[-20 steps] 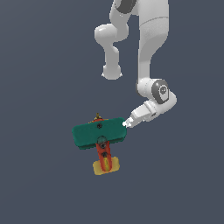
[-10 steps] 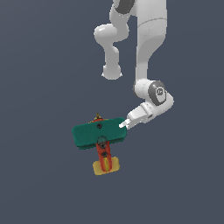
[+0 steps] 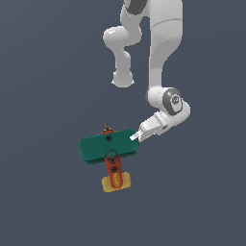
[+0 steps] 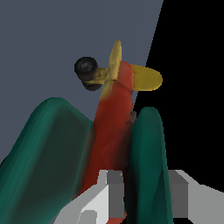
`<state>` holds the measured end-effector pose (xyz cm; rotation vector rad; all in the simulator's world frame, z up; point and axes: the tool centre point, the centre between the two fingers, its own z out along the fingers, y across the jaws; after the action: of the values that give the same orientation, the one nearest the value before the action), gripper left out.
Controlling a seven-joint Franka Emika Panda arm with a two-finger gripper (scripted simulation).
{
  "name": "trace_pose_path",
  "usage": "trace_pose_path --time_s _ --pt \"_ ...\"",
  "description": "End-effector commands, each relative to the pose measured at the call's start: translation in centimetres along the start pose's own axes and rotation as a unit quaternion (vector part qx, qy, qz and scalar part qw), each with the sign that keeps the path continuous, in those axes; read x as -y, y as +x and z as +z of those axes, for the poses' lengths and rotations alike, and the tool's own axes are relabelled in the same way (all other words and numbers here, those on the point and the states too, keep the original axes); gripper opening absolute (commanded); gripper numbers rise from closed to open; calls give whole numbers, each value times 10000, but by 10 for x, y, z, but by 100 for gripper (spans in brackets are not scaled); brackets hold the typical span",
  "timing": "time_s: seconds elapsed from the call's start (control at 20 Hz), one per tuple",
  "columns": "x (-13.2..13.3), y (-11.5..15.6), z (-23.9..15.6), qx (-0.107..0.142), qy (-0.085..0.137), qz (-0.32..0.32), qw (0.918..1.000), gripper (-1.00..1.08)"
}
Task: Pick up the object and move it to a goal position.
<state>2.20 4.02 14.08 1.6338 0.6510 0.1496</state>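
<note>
I take the toy biplane [image 3: 108,149] as my landmark. In the exterior view it lies on the grey floor below the arm's base, its teal wings [image 3: 96,148] spread across and its red fuselage [image 3: 113,172] running toward the yellow tail [image 3: 116,183]. My gripper [image 3: 135,136] has its tip at the wing end on the exterior view's right, touching or just short of it; I cannot tell which from that angle.

The wrist view is closer. 1 teal wing edge [image 4: 148,162] stands between my 2 pale fingers [image 4: 179,192], with the fuselage just beside it and a black wheel [image 4: 87,72] and the tail beyond. The jaws look closed on that wing edge with a pad against each side, so I judge they are clamped on the plane.

The step in hand, as I read it, is starting to lift and carry the plane. To do it well I would:
- keep the wing clamped between the fingers, so the plane does not turn in the grip
- raise it slowly, since the grip sits well off the plane's middle and the tail end may droop on lifting
- lift straight up before heading anywhere. No goal marker shows in either view.
</note>
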Motion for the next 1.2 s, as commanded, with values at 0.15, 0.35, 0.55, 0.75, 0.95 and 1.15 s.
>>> trace_pose_path --time_s 0.15,0.35,0.55,0.75,0.95,1.15 --pt "-22 -7 6 3 -4 8 10000 -100" --pt "-51 -16 14 5 -3 7 10000 -100" --pt "-91 -28 26 6 -5 7 10000 -100" --pt "-139 -43 40 8 -10 7 10000 -100" --pt "-190 -58 54 9 -15 6 10000 -100" --pt "-241 -72 68 8 -23 6 10000 -100"
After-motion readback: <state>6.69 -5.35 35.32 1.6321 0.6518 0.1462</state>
